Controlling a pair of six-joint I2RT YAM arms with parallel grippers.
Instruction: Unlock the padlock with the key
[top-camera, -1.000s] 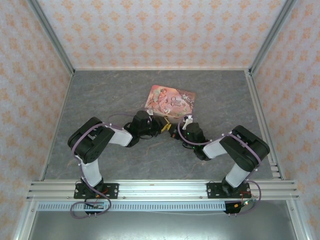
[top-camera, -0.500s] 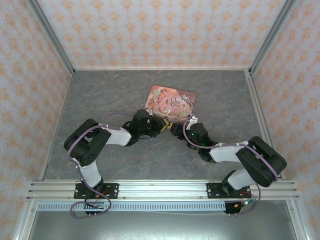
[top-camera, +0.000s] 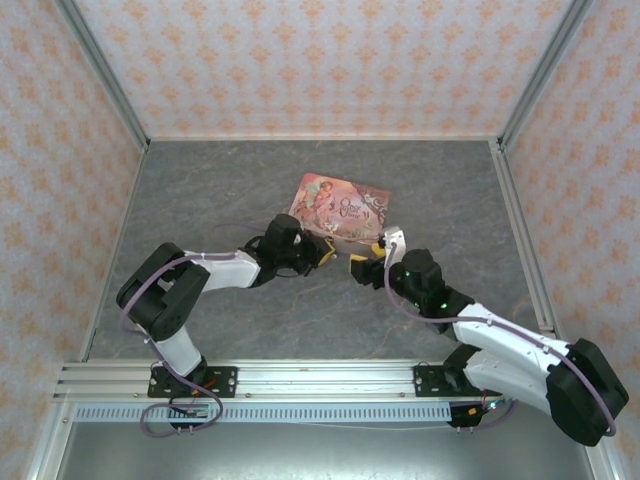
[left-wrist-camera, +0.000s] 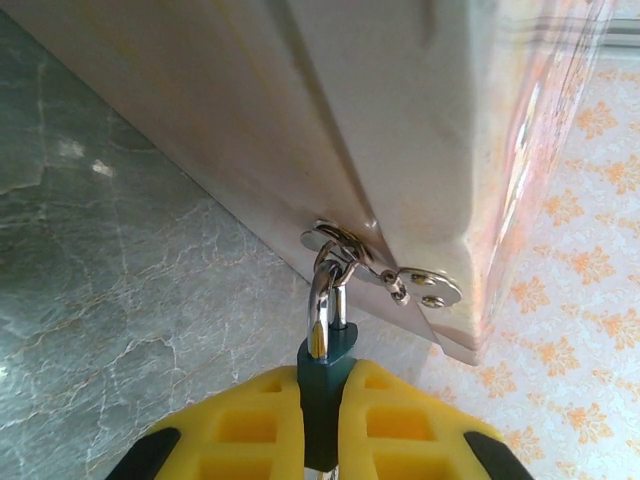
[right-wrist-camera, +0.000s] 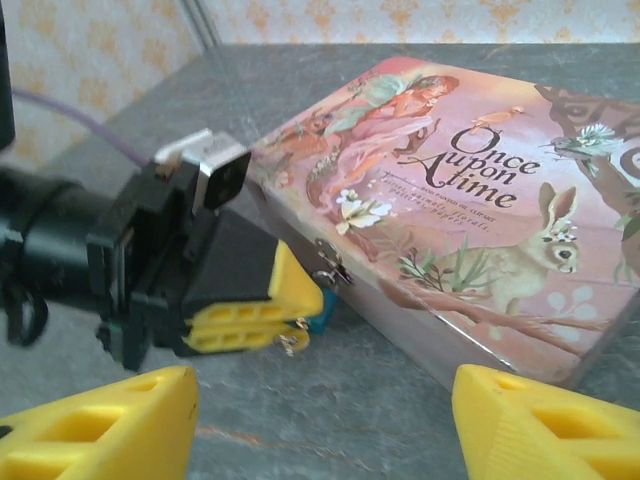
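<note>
Blue padlock (left-wrist-camera: 325, 392): pinched between the yellow fingers (left-wrist-camera: 245, 432) of the left gripper (top-camera: 325, 252); its silver shackle (left-wrist-camera: 322, 300) runs through the hasp (left-wrist-camera: 398, 280) on the near side of the tin.
Left gripper grip: clamped on the padlock body, reaching in from the left.
Right gripper (right-wrist-camera: 322, 428): fingers spread wide, holding nothing, just right of the padlock and on the near side of the tin.
Pink tin (right-wrist-camera: 470, 190): flat on the grey table (top-camera: 200, 200), lid up, mid-scene.

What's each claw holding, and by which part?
Left claw: shut on the padlock by its blue body, shackle through the hasp of the tin. Right claw: open, nothing held.
</note>
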